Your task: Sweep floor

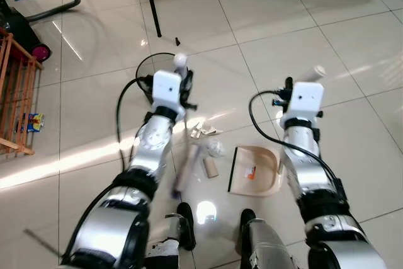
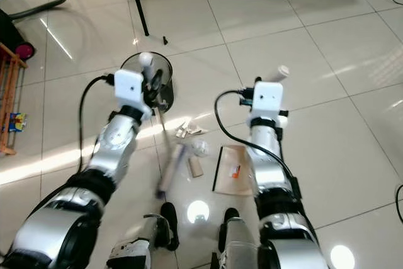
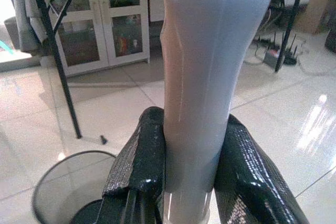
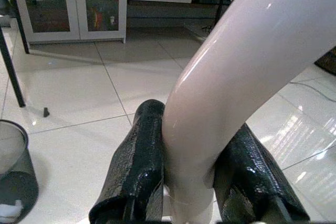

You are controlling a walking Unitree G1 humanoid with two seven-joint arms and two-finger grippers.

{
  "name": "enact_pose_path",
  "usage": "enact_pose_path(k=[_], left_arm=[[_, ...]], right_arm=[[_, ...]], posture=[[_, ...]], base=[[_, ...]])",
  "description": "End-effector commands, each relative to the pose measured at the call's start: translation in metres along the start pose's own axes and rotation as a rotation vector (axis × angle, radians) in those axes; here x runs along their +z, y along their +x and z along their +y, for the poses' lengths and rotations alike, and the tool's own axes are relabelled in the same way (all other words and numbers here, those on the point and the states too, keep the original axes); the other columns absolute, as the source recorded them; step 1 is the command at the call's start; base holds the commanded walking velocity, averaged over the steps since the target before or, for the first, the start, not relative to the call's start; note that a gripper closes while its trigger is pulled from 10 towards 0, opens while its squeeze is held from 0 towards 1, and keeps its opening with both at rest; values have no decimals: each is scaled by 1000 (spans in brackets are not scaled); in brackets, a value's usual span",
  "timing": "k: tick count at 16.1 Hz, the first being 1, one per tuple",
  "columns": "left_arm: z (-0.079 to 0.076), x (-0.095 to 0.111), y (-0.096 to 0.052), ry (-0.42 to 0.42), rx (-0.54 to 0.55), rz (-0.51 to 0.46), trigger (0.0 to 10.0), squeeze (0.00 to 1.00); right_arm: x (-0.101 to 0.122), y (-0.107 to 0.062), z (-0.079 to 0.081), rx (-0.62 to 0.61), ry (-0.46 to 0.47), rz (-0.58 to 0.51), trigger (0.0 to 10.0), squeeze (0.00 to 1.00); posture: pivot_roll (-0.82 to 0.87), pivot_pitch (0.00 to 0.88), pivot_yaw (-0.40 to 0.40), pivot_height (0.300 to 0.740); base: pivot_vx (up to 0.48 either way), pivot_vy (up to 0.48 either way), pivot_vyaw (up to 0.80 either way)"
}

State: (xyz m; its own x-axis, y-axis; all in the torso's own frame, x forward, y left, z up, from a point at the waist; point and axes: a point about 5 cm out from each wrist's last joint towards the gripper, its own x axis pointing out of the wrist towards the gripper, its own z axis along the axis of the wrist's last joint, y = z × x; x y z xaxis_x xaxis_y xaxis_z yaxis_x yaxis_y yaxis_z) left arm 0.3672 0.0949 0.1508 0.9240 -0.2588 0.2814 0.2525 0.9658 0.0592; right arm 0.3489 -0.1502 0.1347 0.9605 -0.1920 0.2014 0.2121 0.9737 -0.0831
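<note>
Nearest the robot's feet, the dustpan (image 1: 255,171) lies flat on the tiled floor (image 1: 352,48), its mouth toward the litter just to its left. The right tool (image 4: 191,182) is clenched on the dustpan handle (image 4: 236,72), which rises pale and curved between its fingers (image 4: 144,166). Beside the pan lie a small cylinder (image 1: 210,167), a crumpled clear wrapper (image 1: 215,148) and, a little farther, some paper scraps (image 1: 203,129). None of it is in the pan yet.

The left tool (image 3: 191,182) grips the broom handle (image 3: 210,66) firmly; the broom (image 1: 184,169) slants down and reads blurred near the floor, so it is probably mid-stroke. Its head sits left of the litter.

Beyond the left wrist stands a black mesh bin (image 2: 150,83), and farther on a desk leg (image 1: 151,1) with a small dark object (image 1: 177,41) near it.

Risks, as I judge them: the cylinder could roll past the pan's lip on the glossy tile; a hard stroke could push the pan itself, held only by its long handle; the light wrapper may skip over the bristles. A wide backswing could also knock the bin.
</note>
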Motion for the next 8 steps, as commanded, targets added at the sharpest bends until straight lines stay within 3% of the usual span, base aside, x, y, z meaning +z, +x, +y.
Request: enact_pose_path(k=[1, 3, 8], left_arm=[[2, 4, 3, -44, 40, -19, 10000, 0], [0, 12, 11, -124, 82, -45, 10000, 0], [-10, 25, 20, -302, 75, -77, 10000, 0]], right_arm=[[-15, -11, 13, 11, 82, 98, 10000, 0], [-12, -14, 24, 34, 93, 92, 10000, 0], [-17, -12, 25, 9, 112, 130, 10000, 0]], posture=[[23, 374, 89, 740], [25, 357, 87, 740], [54, 347, 95, 740]], base=[[0, 0, 0], [0, 0, 0], [0, 0, 0]])
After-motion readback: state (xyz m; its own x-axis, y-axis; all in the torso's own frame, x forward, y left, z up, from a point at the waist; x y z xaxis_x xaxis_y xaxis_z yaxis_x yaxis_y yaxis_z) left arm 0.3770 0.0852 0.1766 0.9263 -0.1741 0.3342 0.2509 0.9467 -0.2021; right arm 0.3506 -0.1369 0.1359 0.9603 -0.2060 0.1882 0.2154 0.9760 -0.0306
